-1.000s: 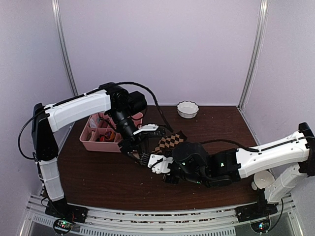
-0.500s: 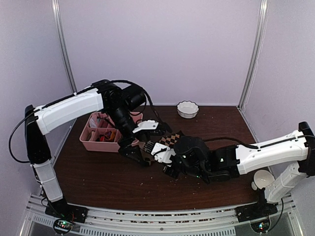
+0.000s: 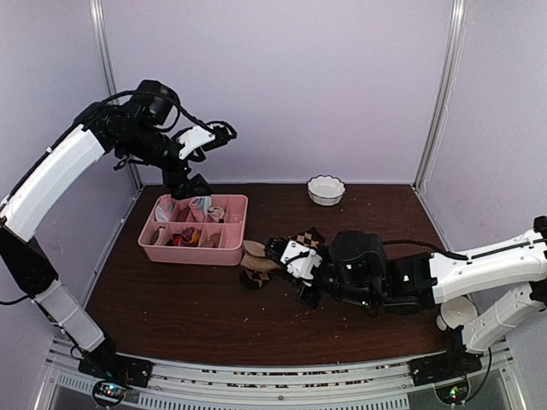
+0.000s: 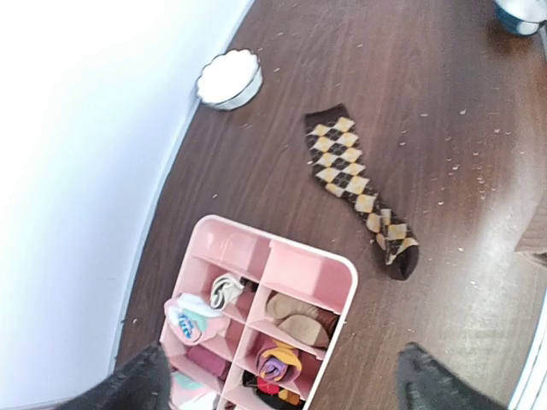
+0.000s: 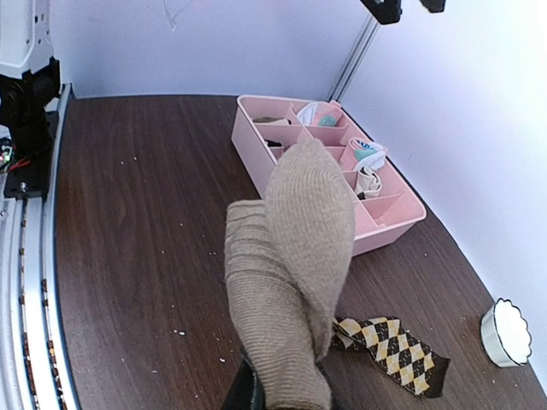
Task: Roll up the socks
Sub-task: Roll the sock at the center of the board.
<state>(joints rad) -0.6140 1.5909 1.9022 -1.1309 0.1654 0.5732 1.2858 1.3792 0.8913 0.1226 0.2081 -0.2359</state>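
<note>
One sock [image 4: 355, 184] lies on the table [image 4: 427, 85], right of the tray [image 4: 278, 243], before the bowl [image 4: 228, 79].

1. The top camera looked down from above, behind both bases.
2. The left wrist camera faced down; the tray [image 4: 342, 273], argyle sock [image 4: 355, 188] and bowl [image 4: 229, 79] lay far below the left gripper [image 4: 286, 384].
3. The right wrist camera sat low, with the tan sock [image 5: 295, 282] close before the right gripper [image 3: 279, 254].
4. All views shared the tray, argyle sock and bowl.

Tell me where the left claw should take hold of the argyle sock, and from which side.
Take the argyle sock at its square dark cuff, the end toward the white bowl. It lies flat and stretched out, so come straight down, jaws across its narrow width. The toe end looks crowded by the right claw holding the tan sock.
</note>
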